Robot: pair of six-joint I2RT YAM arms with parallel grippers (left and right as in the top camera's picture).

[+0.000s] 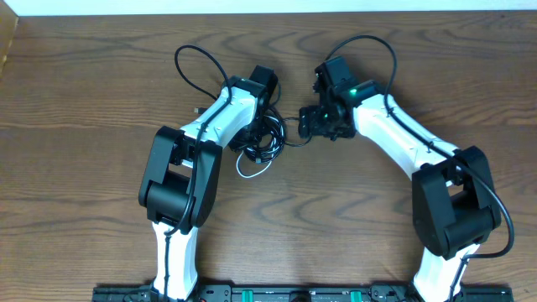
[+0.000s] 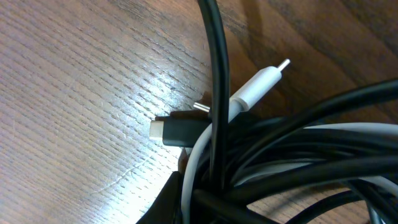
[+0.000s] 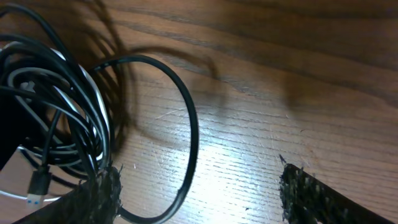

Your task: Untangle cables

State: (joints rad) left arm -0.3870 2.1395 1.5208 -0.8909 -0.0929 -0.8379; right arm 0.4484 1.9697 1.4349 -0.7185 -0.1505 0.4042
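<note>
Mostly black cables (image 2: 298, 149) bundled; white plug (image 2: 258, 86) poking out.

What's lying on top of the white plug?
One black cable crosses over the white plug near its base. Its metal tip is uncovered. Past the crossing, the white cord runs in plain view down to the picture's bottom edge.

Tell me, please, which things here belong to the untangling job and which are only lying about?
For the job:
- black cables, tangled
- white cable
- left gripper
- right gripper, open

Not for the job:
- wooden table
- thick arm cable
</note>
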